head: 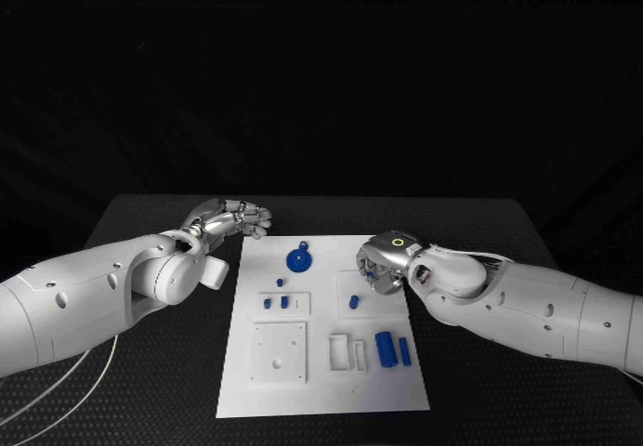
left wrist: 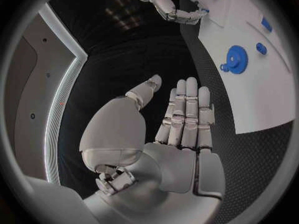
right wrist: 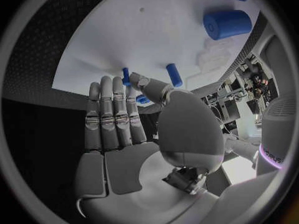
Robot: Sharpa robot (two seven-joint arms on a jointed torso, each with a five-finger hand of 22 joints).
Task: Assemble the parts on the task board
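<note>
Left hand (head: 230,221) over black table (head: 161,209), just off white plate task board's (head: 321,390) far left corner; fingers straight, side by side, holding nothing. Board between hands. One round blue toothed gear (head: 299,257) near left hand. Roughly six small blue pegs counted; one short blue cylinder (head: 354,301) just beside right hand. Right hand (head: 382,265) over board's right edge, thumb and fingers closing on a small blue peg. Two long blue cylinders (head: 386,348) nearer robot than right hand.

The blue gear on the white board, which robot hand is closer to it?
Left, though barely. The left robot hand hovers off the board's far-left corner near the blue gear; the right robot hand hovers over the board's right side.
</note>
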